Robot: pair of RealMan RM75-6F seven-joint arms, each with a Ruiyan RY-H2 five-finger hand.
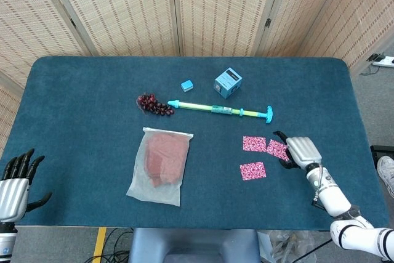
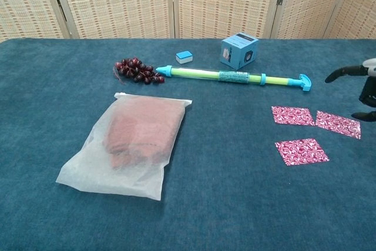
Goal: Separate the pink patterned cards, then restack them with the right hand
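Three pink patterned cards lie apart on the blue table at the right. One is the left card (image 1: 254, 143) (image 2: 292, 115). Another is the right card (image 1: 277, 149) (image 2: 338, 124). The third is the near card (image 1: 252, 170) (image 2: 301, 151). My right hand (image 1: 298, 151) (image 2: 363, 80) hovers just right of the right card, lifted off the cloth, fingers spread and holding nothing. A dark fingertip (image 2: 335, 75) points left above the cards. My left hand (image 1: 15, 182) hovers open at the table's near left corner, seen only in the head view.
A clear bag of reddish material (image 1: 160, 164) (image 2: 132, 142) lies left of centre. Behind the cards lie a long green and cyan rod (image 1: 218, 109) (image 2: 235, 76), a blue box (image 1: 227, 82), a small blue block (image 1: 187, 85) and dark grapes (image 1: 154, 104).
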